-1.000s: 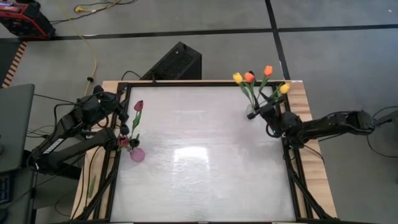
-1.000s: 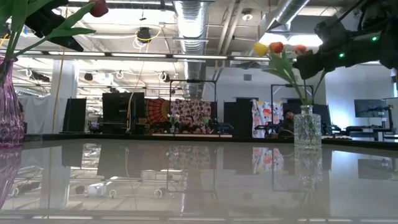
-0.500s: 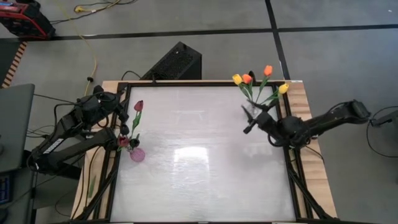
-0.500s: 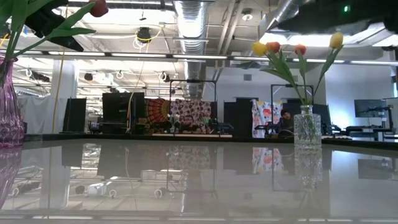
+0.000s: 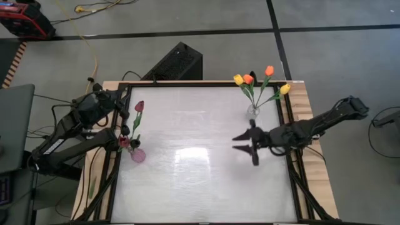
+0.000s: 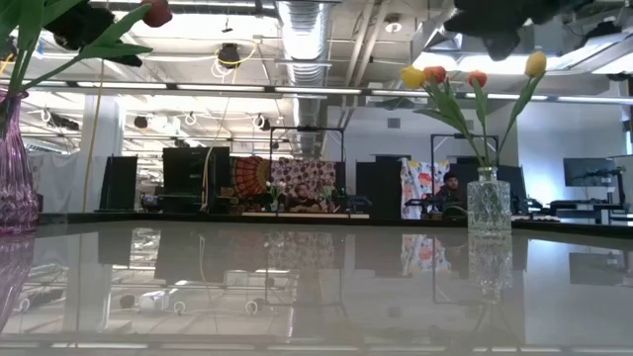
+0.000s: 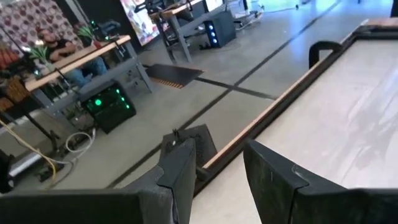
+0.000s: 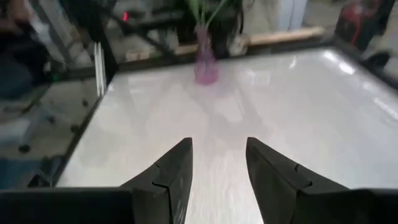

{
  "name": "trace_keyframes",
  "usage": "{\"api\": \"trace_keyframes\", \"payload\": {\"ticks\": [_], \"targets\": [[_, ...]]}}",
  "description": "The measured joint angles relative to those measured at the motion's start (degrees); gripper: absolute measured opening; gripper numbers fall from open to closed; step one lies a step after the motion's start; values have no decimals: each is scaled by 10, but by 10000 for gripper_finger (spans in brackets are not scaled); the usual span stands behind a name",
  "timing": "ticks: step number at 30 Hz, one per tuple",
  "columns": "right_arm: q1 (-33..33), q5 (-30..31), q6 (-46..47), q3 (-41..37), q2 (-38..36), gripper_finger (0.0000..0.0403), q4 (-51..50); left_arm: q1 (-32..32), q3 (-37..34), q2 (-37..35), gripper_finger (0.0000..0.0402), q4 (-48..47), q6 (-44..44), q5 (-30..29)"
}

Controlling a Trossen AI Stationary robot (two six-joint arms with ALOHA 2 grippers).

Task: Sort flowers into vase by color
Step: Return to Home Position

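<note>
On the table (image 5: 200, 187), the left vase (image 5: 137, 155) stands at the table's left edge with one tulip (image 5: 139, 106) in it. The right vase (image 5: 252, 112), near its far right corner, holds four tulips (image 5: 249, 79).

purple vase (image 6: 12, 168): cut by low view's left edge, blurred in right wrist view
right arm (image 6: 499, 15): mostly beyond low view's top edge

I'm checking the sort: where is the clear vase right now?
In the high view, the clear vase stands near the top-right corner of the table, holding yellow and orange tulips; the right gripper, jaws open, hovers apart from it toward the middle.
</note>
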Motion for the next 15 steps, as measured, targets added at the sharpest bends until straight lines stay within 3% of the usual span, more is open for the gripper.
{"api": "trace_keyframes", "payload": {"ticks": [5, 9, 12, 15], "targets": [[-5, -12, -7, 0, 105, 175, 54, 0, 0, 0, 125, 13, -71, 3], [-38, -62, -26, -1, 187, 168, 131, 0, 0, 1, 125, 28, -153, 47], [-75, -131, -41, -1, 224, 139, 169, 0, -10, 3, 125, 44, -188, 75], [-110, -185, -52, -1, 245, 91, 186, 0, -66, -1, 125, 117, -203, 89]]}}
